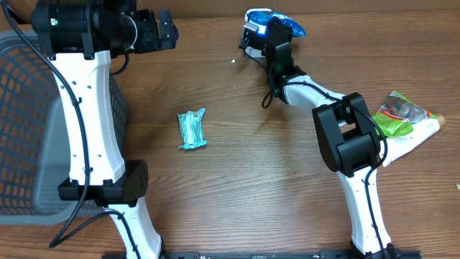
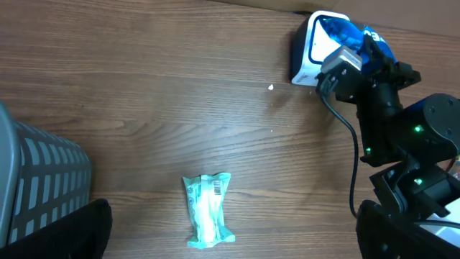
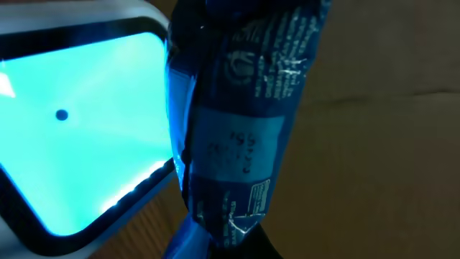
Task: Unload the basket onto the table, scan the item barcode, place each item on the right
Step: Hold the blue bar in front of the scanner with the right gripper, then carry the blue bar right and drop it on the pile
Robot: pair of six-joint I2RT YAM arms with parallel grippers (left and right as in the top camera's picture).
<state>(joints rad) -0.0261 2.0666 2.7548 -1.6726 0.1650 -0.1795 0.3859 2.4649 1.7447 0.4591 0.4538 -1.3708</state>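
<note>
1. In the right wrist view the blue packet (image 3: pixel 237 129) fills the middle and covers almost all of the right pincer (image 1: pixel 271 30). I cannot see its jaws there.
2. The packet's print is blurred, and I cannot pick out a barcode on it.
3. From overhead, the right pincer is clamped shut on the blue packet and holds it just beside the scanner (image 1: pixel 253 23). The scanner's lit window (image 3: pixel 79 122) sits to the packet's left in the wrist view.
4. The left pincer (image 1: pixel 167 29) stands wide open and holds nothing. Only its two dark fingers (image 2: pixel 68 234) show, at the bottom corners of its own view.
5. The grey basket (image 1: pixel 21 108) is cut off by the frame edge, on the far side of the left arm from the scanner.
6. The green packet (image 1: pixel 402 115) lies well away from the right pincer, beside that arm's elbow. It rests on something white that I cannot identify.
7. Counts are three packets (blue, green, teal), one scanner, one basket and two arms.
8. The teal packet (image 1: pixel 192 129) lies flat on the worktop (image 1: pixel 251 180), between the two arms and well below the left pincer. A barcode label shows on it.
</note>
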